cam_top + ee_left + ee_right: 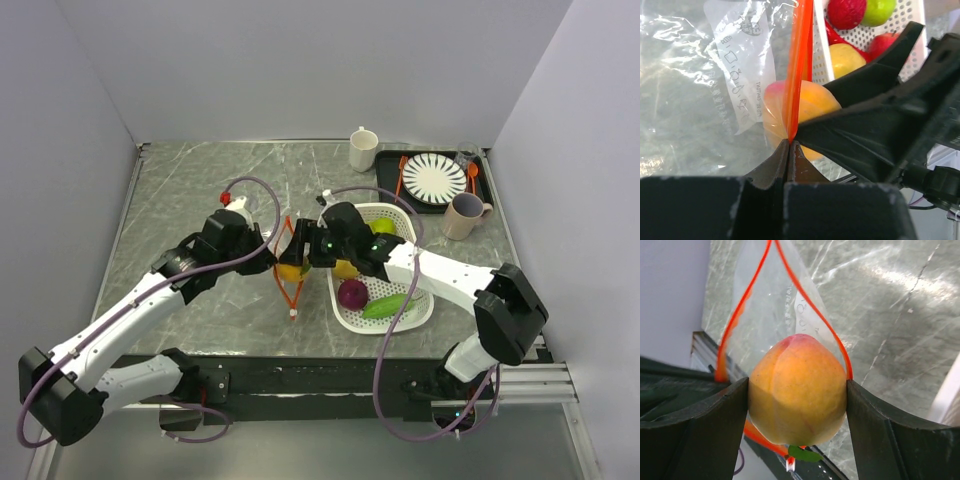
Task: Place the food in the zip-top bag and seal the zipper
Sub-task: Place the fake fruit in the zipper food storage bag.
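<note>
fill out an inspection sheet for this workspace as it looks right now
surface: grey marbled table, no spills seen
job's things: clear zip-top bag, mouth open; orange-red zipper; orange-yellow fruit at the mouth; purple ball, green cucumber and green ball in the white basket
clutter: white mug and tan mug beside the tray; striped plate and orange cutlery on a black tray
grippers: left gripper shut on the zipper; right gripper shut on the orange-yellow fruit
cables: purple cables loop off both arms
surroundings: plain grey walls
</note>
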Available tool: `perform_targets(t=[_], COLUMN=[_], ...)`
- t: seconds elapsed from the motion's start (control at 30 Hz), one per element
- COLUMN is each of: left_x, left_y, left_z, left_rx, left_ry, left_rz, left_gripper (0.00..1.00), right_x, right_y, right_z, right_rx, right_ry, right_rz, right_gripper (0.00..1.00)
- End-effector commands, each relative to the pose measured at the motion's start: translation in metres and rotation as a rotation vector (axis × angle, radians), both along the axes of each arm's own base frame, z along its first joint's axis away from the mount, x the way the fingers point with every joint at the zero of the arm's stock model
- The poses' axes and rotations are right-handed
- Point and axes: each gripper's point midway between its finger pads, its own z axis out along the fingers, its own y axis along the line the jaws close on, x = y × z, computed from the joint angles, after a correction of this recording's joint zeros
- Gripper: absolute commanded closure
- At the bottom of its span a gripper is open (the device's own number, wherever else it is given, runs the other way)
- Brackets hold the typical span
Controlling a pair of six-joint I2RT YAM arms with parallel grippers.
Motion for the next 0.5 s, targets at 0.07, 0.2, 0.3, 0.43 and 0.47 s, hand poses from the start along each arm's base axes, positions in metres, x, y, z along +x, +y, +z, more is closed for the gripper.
perform_targets(t=[0.07, 0.2, 0.3, 0.43, 0.47], left_x=[0.002, 0.002, 0.003, 0.003, 0.003], left_y=[-0.010, -0.010, -0.007, -0.005, -0.005], left_z=[0.044, 0.050, 0.050, 0.050, 0.050], left_rx=[-0.096, -0.118, -0.106, -0.098, -0.100], left_ry=[-0.084, -0.102, -0.105, -0.102, -0.102], left_rz=[-0.024, -0.016, -0.001, 0.005, 0.006], left_gripper=[0.99, 0.99, 0.99, 0.99, 0.99], right_x=[0.010, 0.013, 0.009, 0.007, 0.007], right_y=[0.005, 0.004, 0.008, 0.003, 0.002], right_z=[0.011, 0.013, 0.017, 0.030, 0.032], right_rx=[-0.057, -0.120, -0.102, -0.076, -0.073], right_ry=[-0.041, -0.061, -0.071, -0.105, -0.113], right_rz=[-0.008, -0.041, -0.030, -0.040, -0.044], right_gripper=[0.40, 0.39, 0.24, 0.09, 0.07])
